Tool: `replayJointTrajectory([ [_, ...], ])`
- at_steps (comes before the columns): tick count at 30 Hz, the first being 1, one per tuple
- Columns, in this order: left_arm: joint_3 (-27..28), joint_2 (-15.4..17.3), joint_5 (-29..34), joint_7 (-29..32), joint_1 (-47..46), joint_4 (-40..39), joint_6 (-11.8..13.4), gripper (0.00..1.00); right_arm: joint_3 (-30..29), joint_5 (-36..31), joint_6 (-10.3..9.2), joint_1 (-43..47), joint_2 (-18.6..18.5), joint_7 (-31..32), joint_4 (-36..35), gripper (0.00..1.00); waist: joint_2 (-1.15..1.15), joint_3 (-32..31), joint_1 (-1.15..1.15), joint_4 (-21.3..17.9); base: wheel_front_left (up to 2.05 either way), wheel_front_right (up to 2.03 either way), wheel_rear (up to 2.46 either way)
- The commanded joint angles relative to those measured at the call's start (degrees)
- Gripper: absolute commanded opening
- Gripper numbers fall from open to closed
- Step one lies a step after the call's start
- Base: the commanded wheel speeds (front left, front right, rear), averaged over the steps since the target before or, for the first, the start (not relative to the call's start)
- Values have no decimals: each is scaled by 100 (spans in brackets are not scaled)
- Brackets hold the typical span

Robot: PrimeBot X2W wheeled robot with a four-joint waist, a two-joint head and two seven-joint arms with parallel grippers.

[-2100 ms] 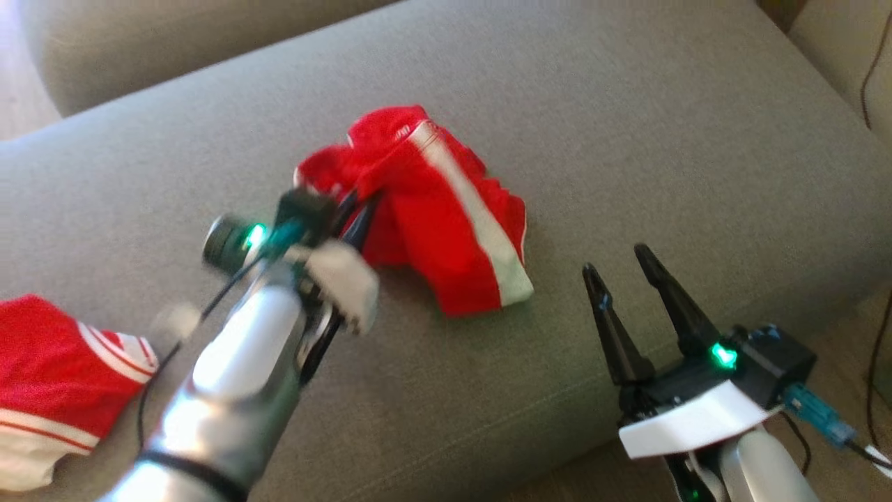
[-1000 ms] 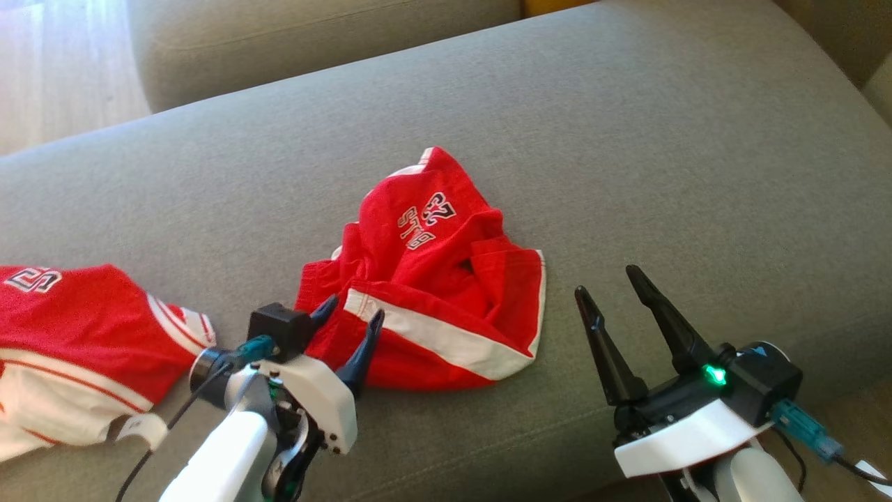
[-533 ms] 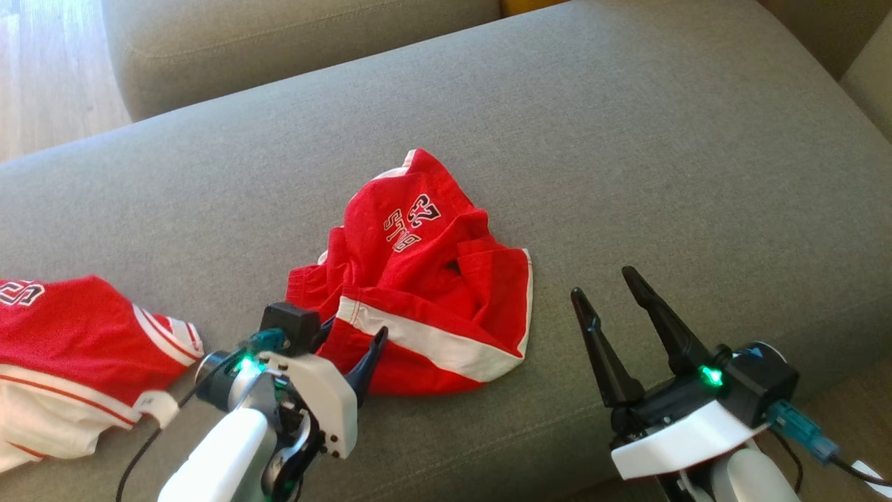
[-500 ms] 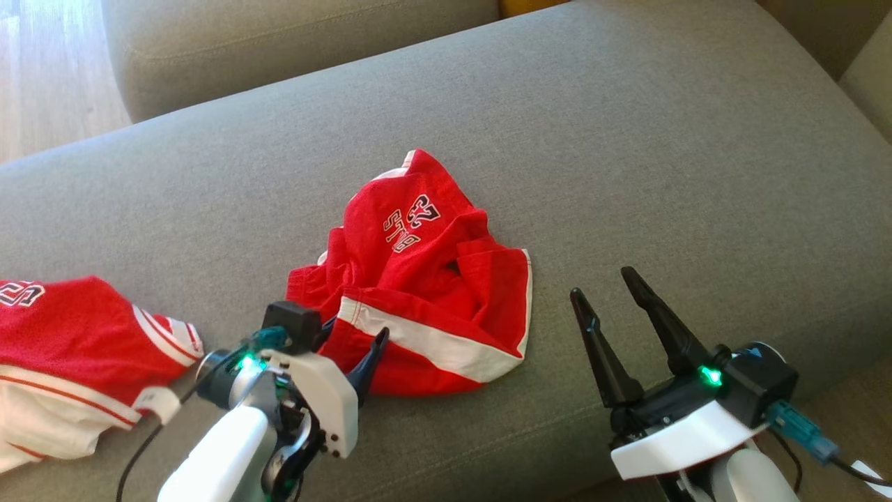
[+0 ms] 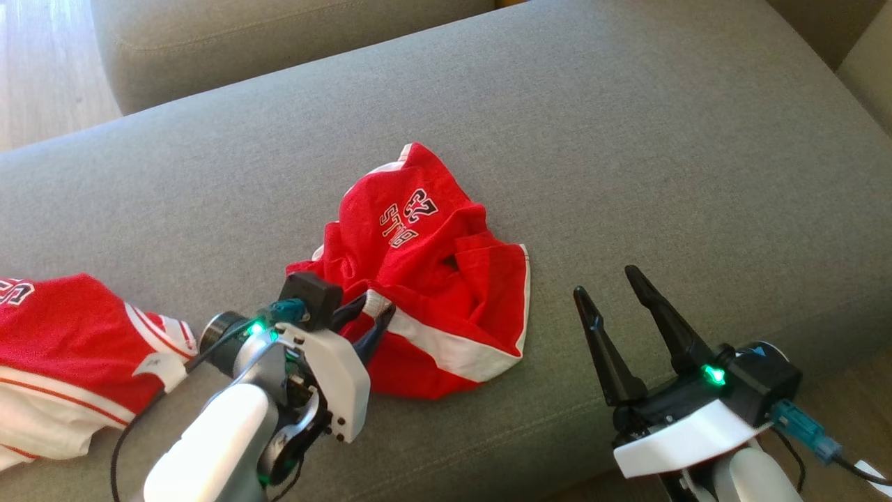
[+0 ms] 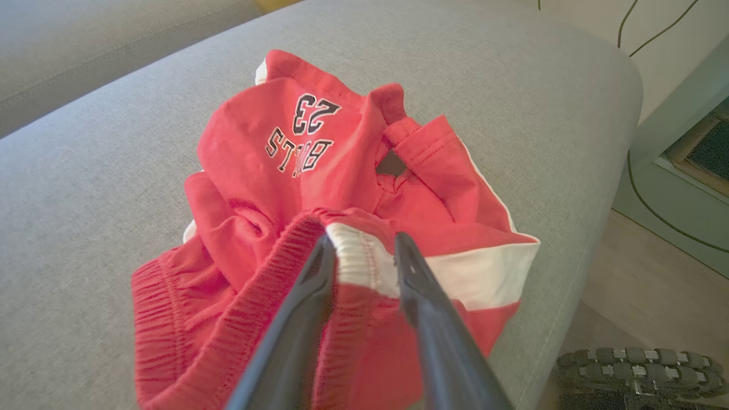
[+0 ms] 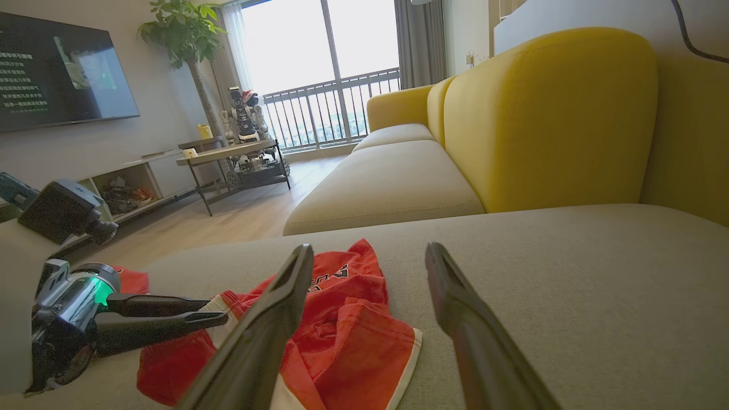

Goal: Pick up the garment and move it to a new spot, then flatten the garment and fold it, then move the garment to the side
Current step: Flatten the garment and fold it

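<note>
Stock on the grey cushion (image 5: 627, 139), listed from its left end to its right.

1. Spare red garment (image 5: 63, 335). Red with white bands. It lies crumpled at the cushion's left end, near the front edge, and is partly cut off by the picture's border.

2. Left gripper (image 5: 375, 308). It sits over the cushion's front half, left of centre, and points toward the middle. Its 2 dark fingers (image 6: 319, 273) stand on either side of a bunched white stretch of waistband. The jaws are half open and closing on that cloth, with fabric filling the gap between them. A green light shows at the wrist.

3. Red shorts (image 5: 432, 279). They lie in a heap at about the cushion's centre, resting on the fabric. The print "23" and lettering face up on the rear fold. A white side stripe runs toward the cushion's front edge. The ribbed waistband (image 6: 250, 296) curls at the near side, where item 2 is about to grip it.

4. Right gripper (image 5: 606, 282). It is above the cushion's front edge, right of centre. The jaws stand wide apart with nothing between them, well clear of the shorts. A green light shows at the base.
</note>
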Motion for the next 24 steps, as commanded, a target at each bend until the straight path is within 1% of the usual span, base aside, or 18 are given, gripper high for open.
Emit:
replayJointTrajectory([
  [1, 218, 168, 32, 1, -245, -238, 48, 44, 104, 41, -1, -130, -12, -54, -204, 100, 0, 5, 0, 2, 0, 0, 0],
  [3, 215, 214, 51, 51, -235, -377, 85, 37, 103, 48, -1, -151, -12, -54, -207, 100, 0, 17, 0, 4, 0, 0, 0],
  [4, 207, 237, 65, 83, -231, -432, 103, 22, 103, 51, -1, -160, -12, -54, -211, 100, 0, 23, 0, 6, 0, 0, 0],
  [5, 196, 260, 74, 125, -225, -476, 116, 15, 100, 53, -1, -167, -12, -54, -214, 100, 0, 26, 0, 10, 0, 0, 0],
  [6, 177, 283, 70, 185, -214, -510, 112, 0, 97, 55, -1, -171, -12, -54, -216, 100, 0, 27, 0, 12, 0, 0, 0],
  [9, 122, 349, 1, 361, -154, -619, 67, 0, 94, 58, -1, -175, -12, -54, -207, 100, 0, 13, 0, 12, 0, 0, 0],
  [11, 142, 337, -129, 369, -126, -735, 22, 0, 91, 61, -1, -174, -12, -54, -199, 100, 0, -12, 0, 1, 0, 0, 0],
  [15, 329, 126, -571, 187, -279, -1000, -88, 0, 91, 97, -1, -196, -12, -54, -201, 100, 0, -82, 0, -82, 0, 0, 0],
  [17, 405, 21, -810, 190, -526, -1119, -164, 0, 95, 128, -1, -208, -12, -54, -193, 100, 0, -116, 0, -145, 0, 0, 0],
  [20, 523, -202, -1423, 375, -1023, -1196, -268, 0, 107, 167, -1, -213, -12, -54, -162, 100, 0, -172, 0, -231, 0, 0, 0],
  [24, 544, -315, -1788, 517, -1966, -1008, -331, 0, 144, 184, -1, -230, -12, -54, -109, 100, 0, -232, 0, -360, 0, 0, 0],
])
